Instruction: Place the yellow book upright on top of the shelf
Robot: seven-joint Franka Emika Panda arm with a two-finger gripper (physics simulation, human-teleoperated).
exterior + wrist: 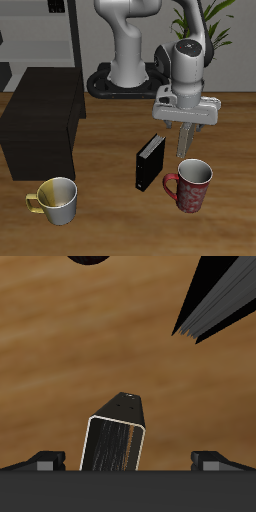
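a: where's the yellow book (150,163)?
b: upright on the worktop (110,215), behind the red mug (191,186).
a: end effector (186,139)?
b: above it, fingers spread, holding nothing.

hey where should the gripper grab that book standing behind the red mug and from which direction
Grip the yellow book by its top edge, coming straight down from above. It stands upright and thin, so the open gripper can close across its narrow thickness; the wrist view shows it below.

Wrist view crops the black book to a dark wedge; beside it, a dark rounded thing (92,259) is cut off too.
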